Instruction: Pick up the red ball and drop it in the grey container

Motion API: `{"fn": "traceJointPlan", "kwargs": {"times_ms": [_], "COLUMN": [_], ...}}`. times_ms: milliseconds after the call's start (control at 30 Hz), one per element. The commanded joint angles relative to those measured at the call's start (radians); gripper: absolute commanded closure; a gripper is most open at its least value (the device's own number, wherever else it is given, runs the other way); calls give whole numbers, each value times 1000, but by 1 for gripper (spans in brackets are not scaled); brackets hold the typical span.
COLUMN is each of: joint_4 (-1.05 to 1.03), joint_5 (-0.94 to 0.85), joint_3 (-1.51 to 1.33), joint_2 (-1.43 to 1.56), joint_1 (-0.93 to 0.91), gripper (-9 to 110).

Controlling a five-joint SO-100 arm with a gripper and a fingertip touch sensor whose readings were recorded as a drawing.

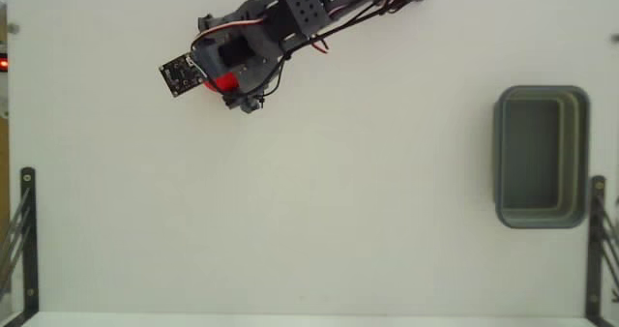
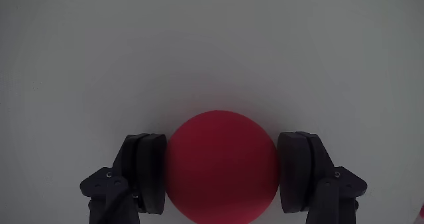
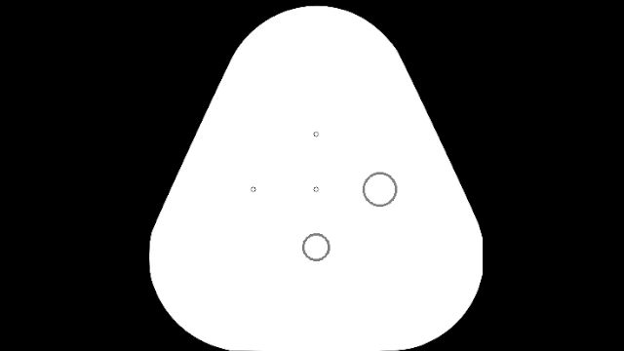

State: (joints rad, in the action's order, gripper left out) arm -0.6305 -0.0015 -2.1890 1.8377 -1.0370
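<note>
Two fingers (image 2: 151, 174) flush against the red ball (image 2: 222, 166), one each side.

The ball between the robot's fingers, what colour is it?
The ball is plain bright red, seen best in the wrist view.

fixed view: top-down, far | wrist view: close behind claw (image 2: 222, 174) | shared: red ball (image 1: 224, 82)

Arm (image 1: 319, 8) reaching lower-left in fixed view, fingers (image 2: 149, 171) closed around ball
</note>
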Motion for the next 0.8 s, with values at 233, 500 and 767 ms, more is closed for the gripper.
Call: {"fn": "traceJointPlan", "kwargs": {"times_ms": [233, 500, 767], "joint_4": [11, 11, 11], "joint_5": [2, 2, 2], "joint_3": [5, 5, 5], "joint_2": [16, 16, 16], "joint_1": [-22, -22, -22], "gripper": [-5, -3, 0]}}
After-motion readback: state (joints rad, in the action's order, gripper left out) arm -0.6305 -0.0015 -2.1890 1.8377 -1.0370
